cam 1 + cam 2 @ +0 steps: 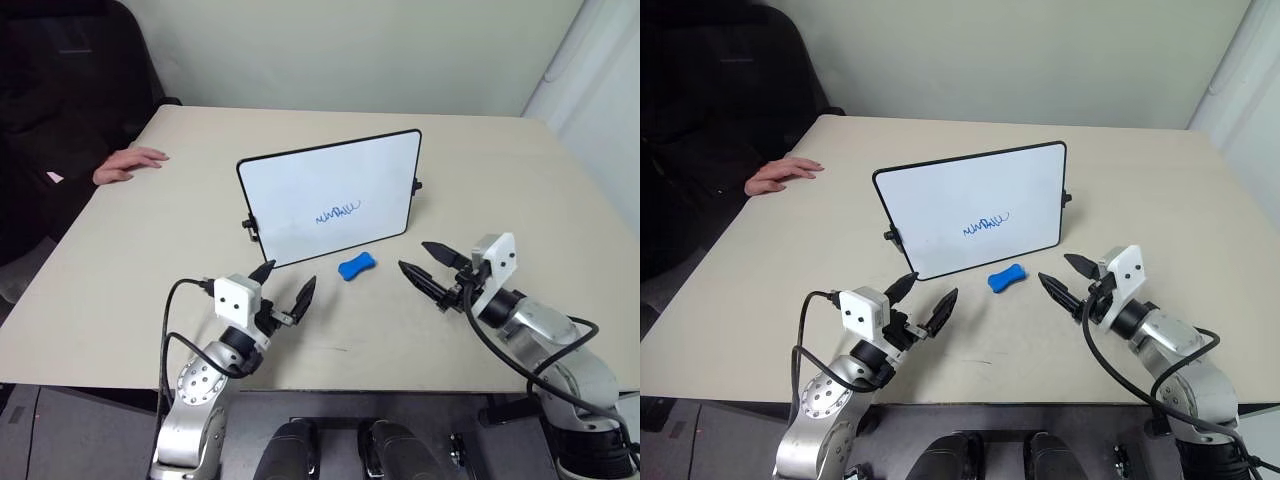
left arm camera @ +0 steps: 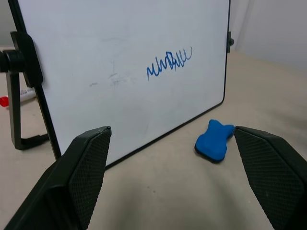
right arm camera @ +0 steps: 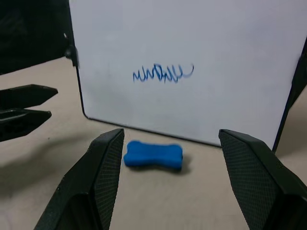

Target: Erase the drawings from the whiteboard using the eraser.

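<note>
The whiteboard stands propped upright in the middle of the table, black-framed, with the drawings, a short blue scribble, on its lower middle. Just in front of its lower edge the blue bone-shaped eraser lies flat on the table. My left gripper hovers open to the near left of the eraser, empty. On the near right of the eraser my right gripper is open and empty too, pointing toward the eraser with its fingers either side of it in the right wrist view.
A person's hand rests on the table's far left edge, beside a dark sleeve. A marker lies behind the board stand. The beige table stretches bare to the right of the board.
</note>
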